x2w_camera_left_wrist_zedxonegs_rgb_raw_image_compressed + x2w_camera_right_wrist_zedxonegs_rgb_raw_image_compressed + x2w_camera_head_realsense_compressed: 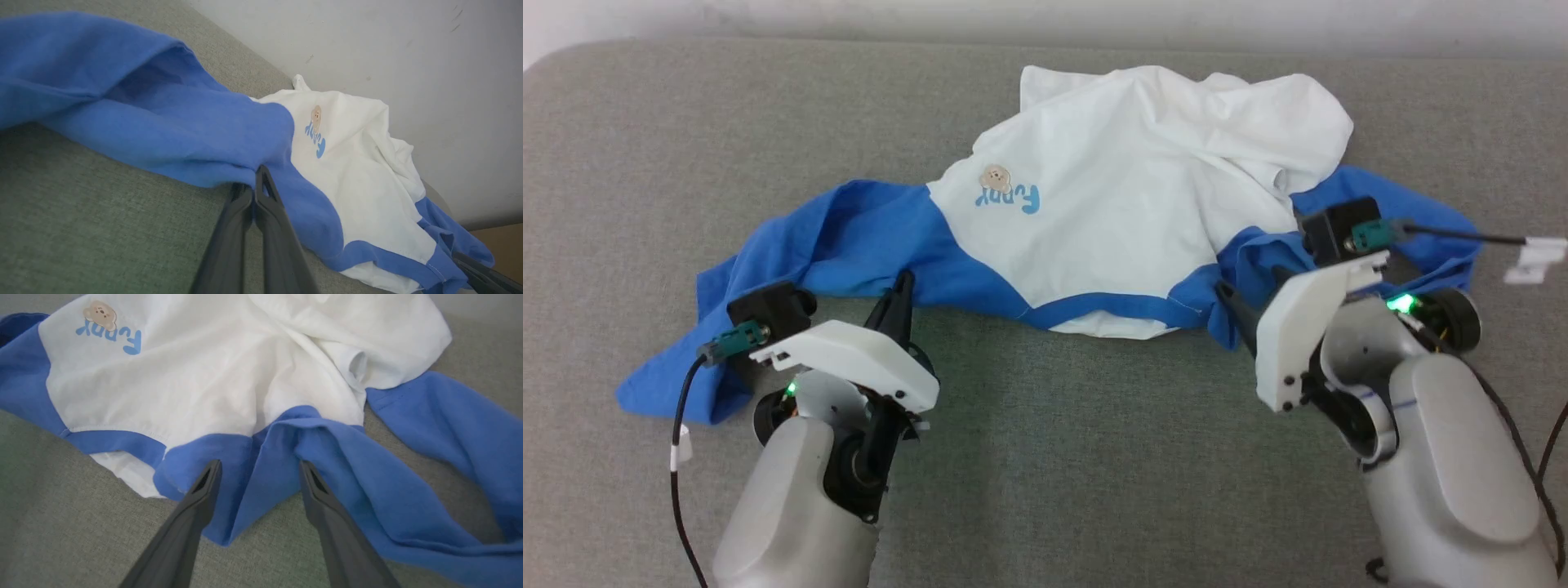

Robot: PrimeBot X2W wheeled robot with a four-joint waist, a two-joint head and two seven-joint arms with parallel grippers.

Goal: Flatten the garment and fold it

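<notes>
The garment (1111,188) lies rumpled on the grey cushion, neck trim toward me and both blue sleeves spread to the sides. Its white body (212,371) carries a small bear print with blue letters. My left gripper (900,287) is shut on the near edge of the left blue sleeve (196,134); in the left wrist view its fingers (261,192) pinch that fold. My right gripper (259,471) stands open over the folded blue shoulder cloth (278,457) beside the neck trim, one finger on each side of it.
The grey cushion (1045,457) stretches wide in front of the garment. A pale wall (388,49) rises right behind it. Cables hang off both wrists (682,425).
</notes>
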